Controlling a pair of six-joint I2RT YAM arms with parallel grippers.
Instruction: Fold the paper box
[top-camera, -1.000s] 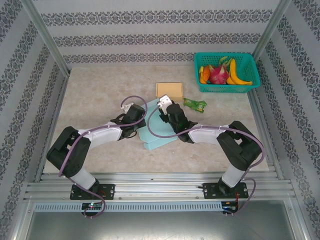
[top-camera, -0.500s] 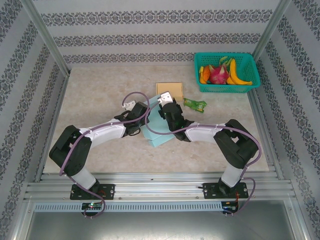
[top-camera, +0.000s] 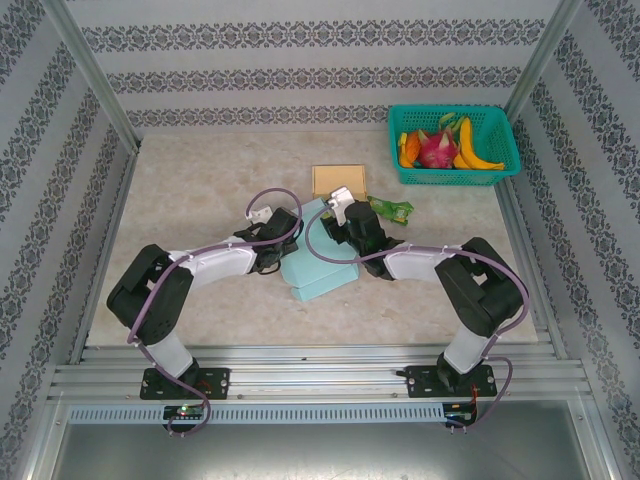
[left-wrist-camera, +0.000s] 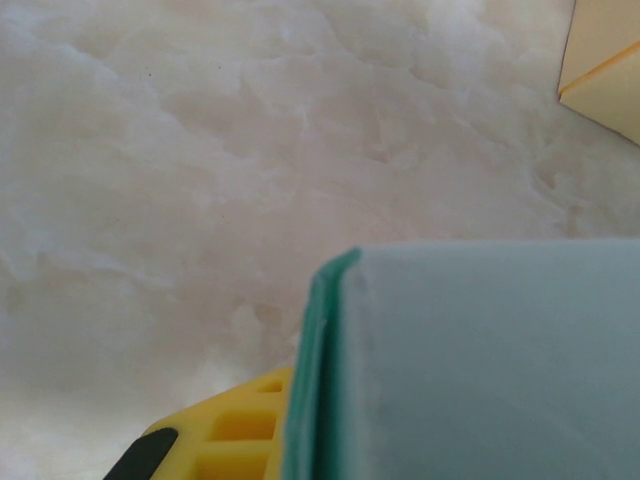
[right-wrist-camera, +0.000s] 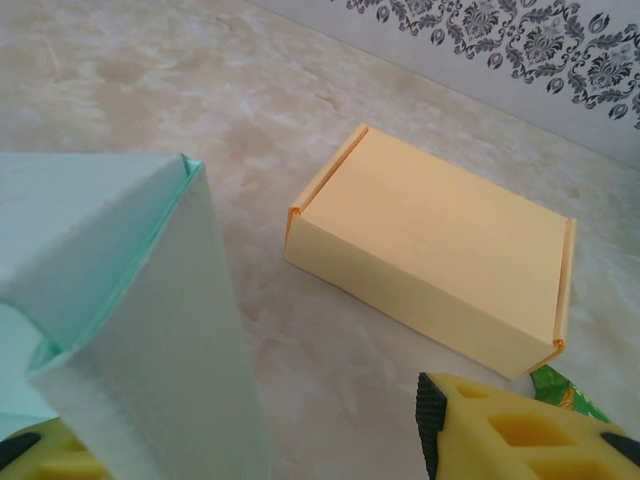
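The teal paper box (top-camera: 318, 268) lies at the table's middle, part folded, with a wall raised at its far side. In the left wrist view its teal panel (left-wrist-camera: 480, 370) stands against my yellow finger (left-wrist-camera: 225, 430). My left gripper (top-camera: 283, 238) is shut on that wall's edge, and the other finger is hidden behind the panel. My right gripper (top-camera: 340, 222) is at the box's far right corner. In the right wrist view it (right-wrist-camera: 235, 430) stands open, its fingers apart, with a teal flap (right-wrist-camera: 130, 330) upright by the left finger.
A closed tan box (top-camera: 338, 180) sits just beyond the grippers, close ahead in the right wrist view (right-wrist-camera: 430, 250). A green packet (top-camera: 390, 209) lies to its right. A green basket (top-camera: 452, 178) of fruit stands at the back right.
The right gripper has opened and let go of the teal flap. Both grippers hardly moved, and the box stayed in about the same place on the table.
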